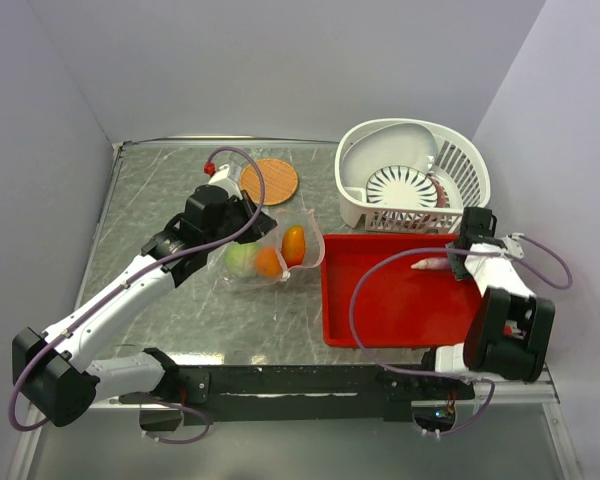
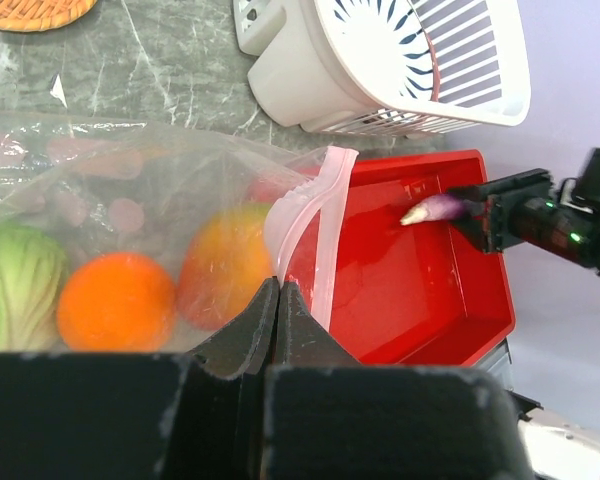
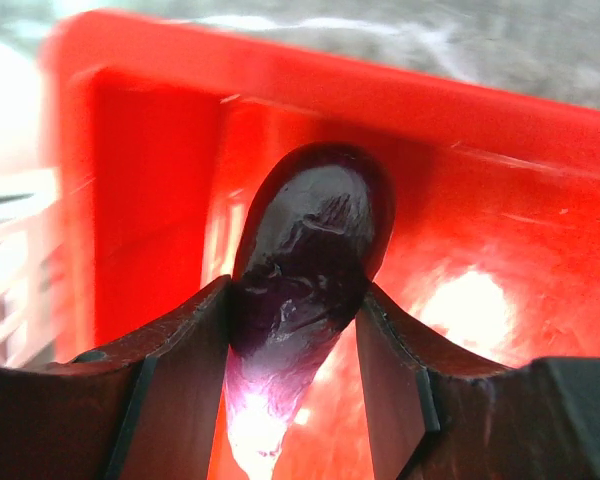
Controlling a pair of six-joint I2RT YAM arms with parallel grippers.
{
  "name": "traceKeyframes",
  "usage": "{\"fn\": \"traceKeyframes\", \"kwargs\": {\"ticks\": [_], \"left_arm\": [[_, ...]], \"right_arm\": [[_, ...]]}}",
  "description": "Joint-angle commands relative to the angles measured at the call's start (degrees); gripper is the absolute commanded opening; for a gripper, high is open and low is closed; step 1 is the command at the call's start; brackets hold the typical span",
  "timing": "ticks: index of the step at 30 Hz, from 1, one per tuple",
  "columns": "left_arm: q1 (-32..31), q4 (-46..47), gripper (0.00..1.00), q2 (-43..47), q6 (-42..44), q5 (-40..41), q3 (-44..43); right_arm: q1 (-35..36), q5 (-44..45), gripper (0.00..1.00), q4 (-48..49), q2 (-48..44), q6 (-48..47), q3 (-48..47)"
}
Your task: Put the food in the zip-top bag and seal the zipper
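The clear zip-top bag (image 1: 302, 268) lies on the table left of the red tray (image 1: 400, 320). Inside it are a pale green ball (image 1: 242, 260), an orange ball (image 1: 269, 263) and an orange-red oval fruit (image 1: 294, 245); all three also show in the left wrist view: green ball (image 2: 15, 285), orange ball (image 2: 115, 300), oval fruit (image 2: 225, 265). The pinkish zipper (image 2: 325, 220) stands up at the open mouth. My left gripper (image 2: 278, 285) is shut on the bag's mouth edge. My right gripper (image 3: 295, 320) is shut on a purple-and-white food piece (image 3: 310, 250) above the tray.
A white slotted basket (image 1: 460, 160) stands behind the tray at the back right. A flat orange-brown disc (image 1: 270, 181) lies behind the bag. Grey walls close in the table on the left, back and right.
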State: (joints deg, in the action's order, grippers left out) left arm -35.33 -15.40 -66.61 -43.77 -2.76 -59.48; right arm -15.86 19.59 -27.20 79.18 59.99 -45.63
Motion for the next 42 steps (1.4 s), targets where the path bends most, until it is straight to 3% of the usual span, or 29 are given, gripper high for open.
{"fn": "traceKeyframes", "kwargs": {"ticks": [1,5,6,10,16,23,33,36,42], "left_arm": [[0.2,2.2,0.01,0.2,0.2,-0.6,-2.0],[0.2,2.6,0.01,0.3,-0.3,-0.6,-1.7],[0.2,2.7,0.01,0.3,-0.4,-0.5,-1.7],[0.2,2.5,0.01,0.0,-0.5,-0.4,-2.1],[0.2,2.5,0.01,-0.1,-0.9,-0.6,-2.6],[0.2,2.2,0.01,-0.5,-1.1,-0.9,-4.2],[0.2,2.4,0.01,-1.6,-1.7,-2.2,-5.4],[0.2,2.3,0.01,-1.6,-1.7,-1.8,-5.6],[0.2,2.9,0.01,-1.4,-2.2,-1.7,-5.4]], "right_arm": [[3.0,-4.2,0.12,2.9,-10.2,-7.1,1.9],[13.5,-1.2,0.11,1.6,-18.0,-7.8,1.2],[19.7,0.4,0.11,1.6,-19.6,-7.0,0.9],[31.9,5.0,0.11,3.9,-24.9,-5.1,-3.1],[48.3,17.1,0.11,4.7,-19.1,-6.5,-17.1],[62.0,26.6,0.11,10.2,-8.8,-8.7,-24.2],[72.8,31.1,0.12,18.0,2.6,-6.2,-24.0],[74.0,31.1,0.26,19.2,4.0,-5.2,-22.8],[74.1,28.8,0.44,18.7,4.8,-3.8,-21.7]]}}
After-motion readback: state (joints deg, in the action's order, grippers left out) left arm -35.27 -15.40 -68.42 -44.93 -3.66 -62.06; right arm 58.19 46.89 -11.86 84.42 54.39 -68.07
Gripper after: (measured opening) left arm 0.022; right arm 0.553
